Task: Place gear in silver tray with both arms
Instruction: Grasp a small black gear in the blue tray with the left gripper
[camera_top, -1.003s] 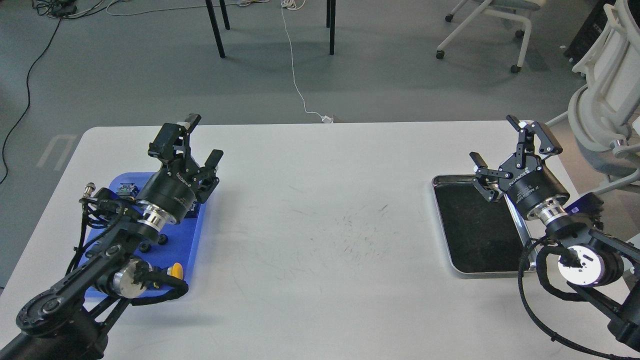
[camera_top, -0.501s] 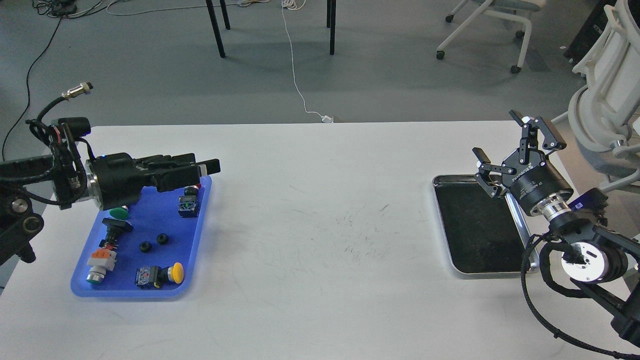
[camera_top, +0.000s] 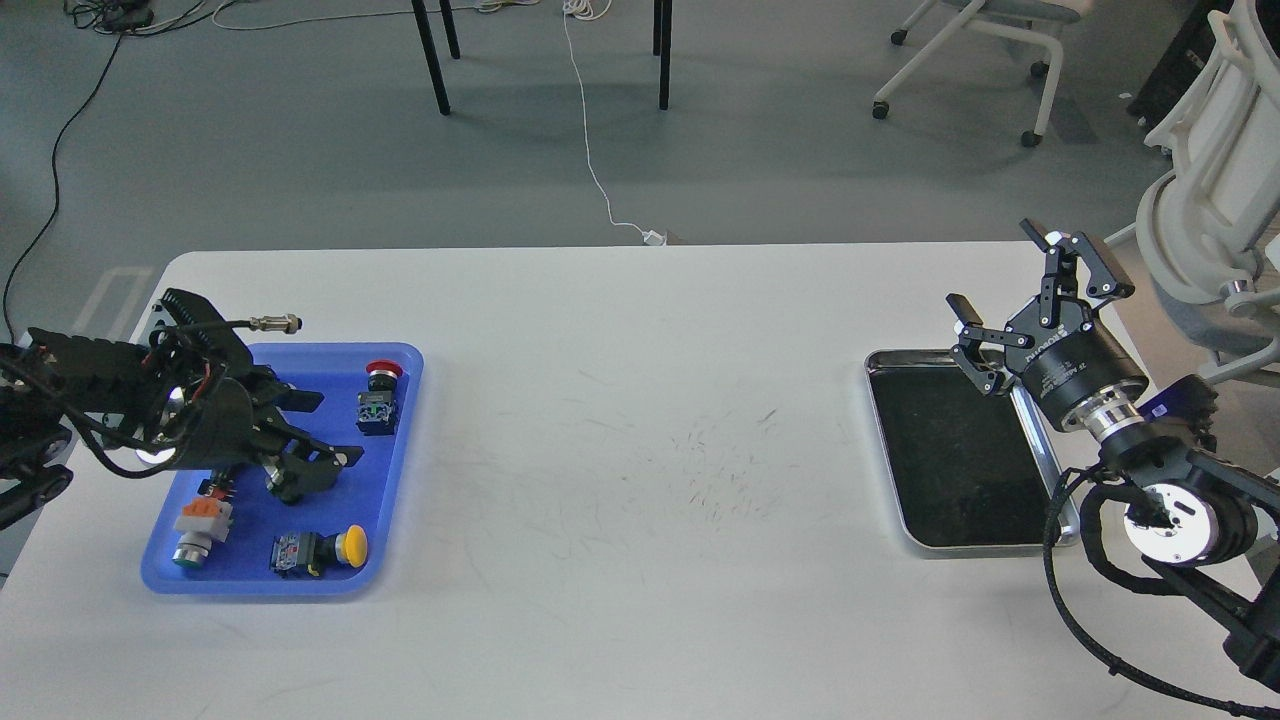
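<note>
A: Status on our left gripper (camera_top: 318, 440)?
B: Coming down above the blue tray (camera_top: 400, 470), fingers spread wide, low over the middle of the tray. Nothing held that we can see. The gears are small and dark; the gripper hides that spot, so we can't pick one out.
A: Right side?
B: Our right gripper (camera_top: 1020, 290) hangs above the far right part of the silver tray (camera_top: 885, 455), fingers wide apart, empty. We judge it's parked there for a handover or a drop.
A: Silver tray contents?
B: Bare dark bottom, no gear in it. It sits at the table's right end, well apart from the blue tray. The yellow button (camera_top: 352, 546) and red button (camera_top: 381, 372) aren't ours to move.
</note>
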